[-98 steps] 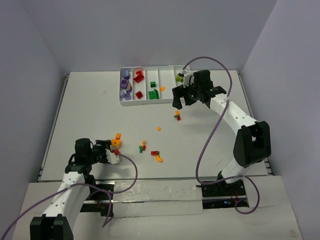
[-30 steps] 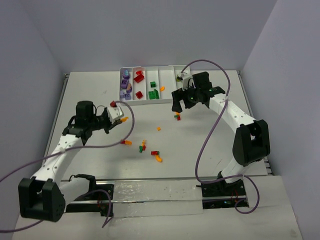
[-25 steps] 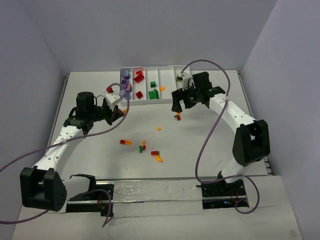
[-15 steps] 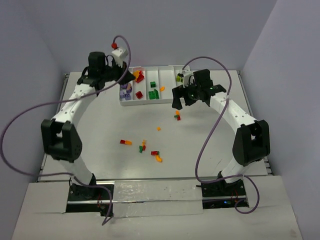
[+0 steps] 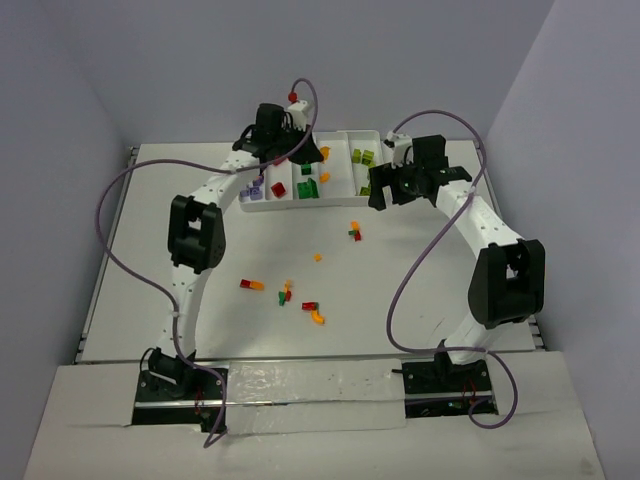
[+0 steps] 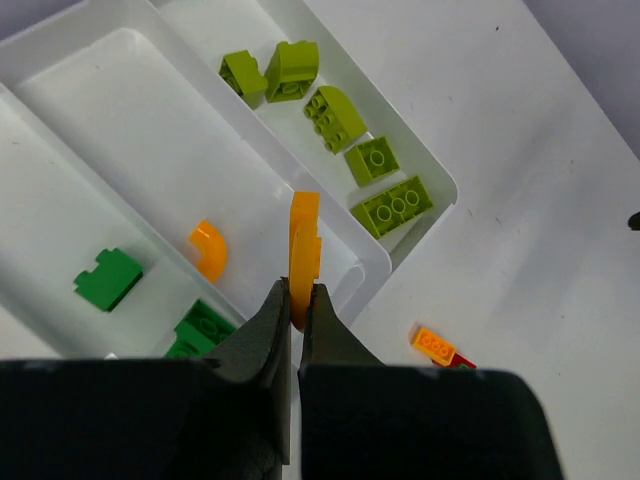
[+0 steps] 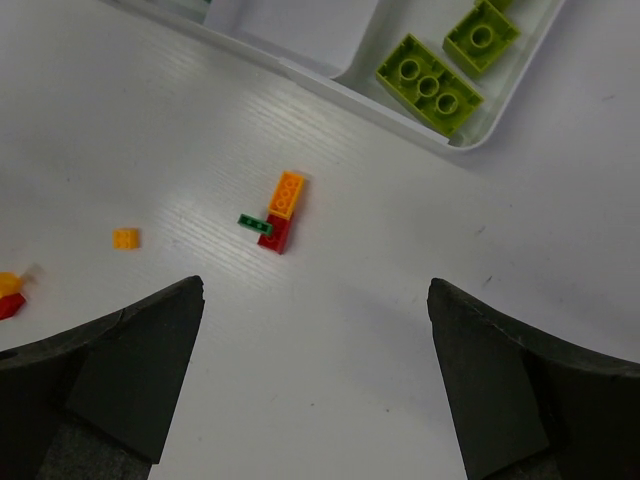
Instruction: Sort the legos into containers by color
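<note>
White table (image 5: 150, 230) carried the white tray (image 5: 275, 205) at its far edge, centre. Both arms were stretched toward the far side. The left gripper (image 6: 297, 305) hung above the tray, its jaws closed tight on a thin orange brick (image 6: 304, 245) held edge-up. The right gripper (image 7: 315, 290) hung over bare table just near of the tray's right corner, jaws spread wide with nothing between them. In the left wrist view the held brick lay over the near end of the compartment with a curved orange piece (image 6: 209, 250), close to the divider shared with the lime bricks (image 6: 391, 206) in the rightmost compartment; whether it sat fully inside the orange side I could not tell. Dark green bricks (image 6: 107, 278) filled the next compartment to the left. Step in hand, as I judged it: delivering an orange brick to the orange compartment. The next move would call for a small shift left, away from the lime divider, then opening the jaws low enough that the brick does not bounce over. Sorting was unfinished: a stuck orange, red and green cluster (image 7: 278, 212) lay below the right gripper, a small orange brick (image 7: 125, 238) beside it, and more loose bricks (image 5: 285, 293) mid-table.
</note>
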Controlling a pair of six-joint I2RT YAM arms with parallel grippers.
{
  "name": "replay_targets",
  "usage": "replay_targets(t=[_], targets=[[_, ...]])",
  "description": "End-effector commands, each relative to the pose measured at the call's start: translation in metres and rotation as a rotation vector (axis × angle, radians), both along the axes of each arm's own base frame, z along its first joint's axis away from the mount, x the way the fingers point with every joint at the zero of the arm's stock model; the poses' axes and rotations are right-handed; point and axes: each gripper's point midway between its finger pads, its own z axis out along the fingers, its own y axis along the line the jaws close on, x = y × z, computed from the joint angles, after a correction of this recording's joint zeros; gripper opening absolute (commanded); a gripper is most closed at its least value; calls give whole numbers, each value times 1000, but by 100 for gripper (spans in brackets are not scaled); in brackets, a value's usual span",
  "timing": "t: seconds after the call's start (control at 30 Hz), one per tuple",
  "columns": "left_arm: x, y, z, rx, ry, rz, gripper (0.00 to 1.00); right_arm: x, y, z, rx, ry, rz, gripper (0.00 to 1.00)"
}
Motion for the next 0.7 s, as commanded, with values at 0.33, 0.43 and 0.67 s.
replay_targets(t=[0.33,0.43,0.67], targets=[[19,-34,-39,-43,23,34,0,-10,-15,-7,-36,9,7,100],[16,-40,-52,-38,40,25,1,-12,-16,-10,-41,14,9,100],[12,-51,-70,-29,58,18,9,-18,-16,-13,-43,23,17,100]])
